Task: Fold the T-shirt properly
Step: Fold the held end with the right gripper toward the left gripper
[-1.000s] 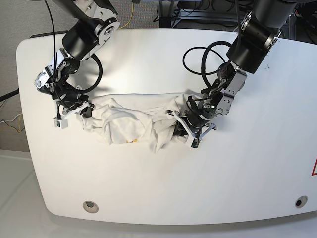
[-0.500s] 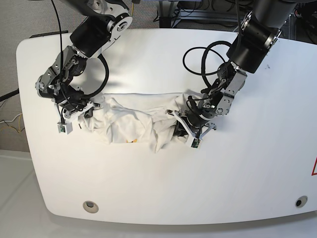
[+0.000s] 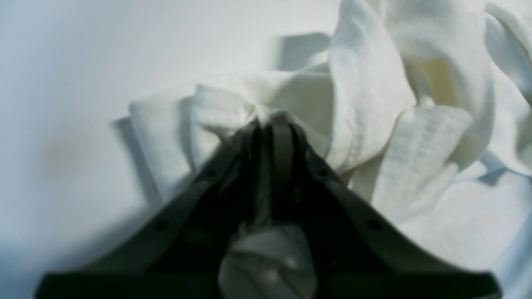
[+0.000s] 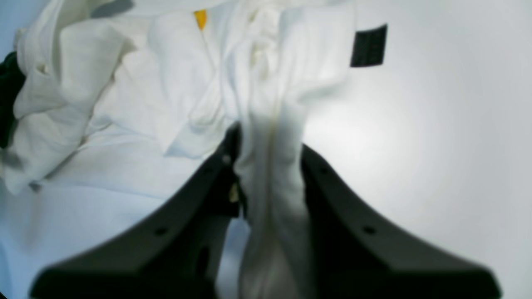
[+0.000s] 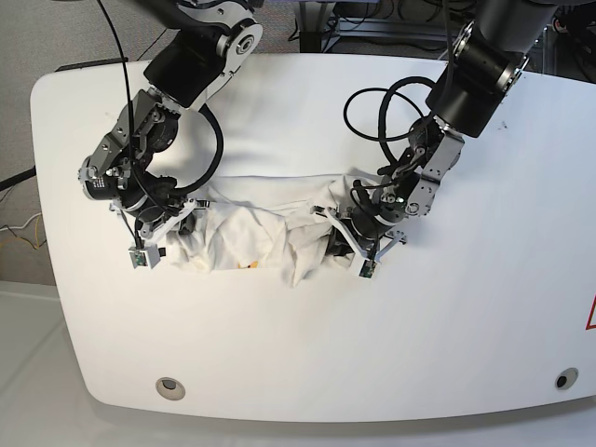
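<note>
1. No readable writing; only a black tag (image 4: 368,45) at 1 o'clock in the right wrist view and a scrap of yellow print (image 4: 200,18) at 12.
2. T-shirt (image 5: 251,228) lies crumpled in a band at table (image 5: 307,354) centre, between both arms.
3. Right arm, base view's 9 o'clock side, reaches down from 11 o'clock, wrist bent, over the shirt's left end.
4. Left arm comes down from 1 o'clock, wrist tilted to the shirt's right end.
5. Right gripper (image 4: 266,145) pinched narrow on a bunched fold of cloth running between its jaws.
6. Left gripper (image 3: 268,122) nearly closed, clamping a gathered wad of cloth.
</note>
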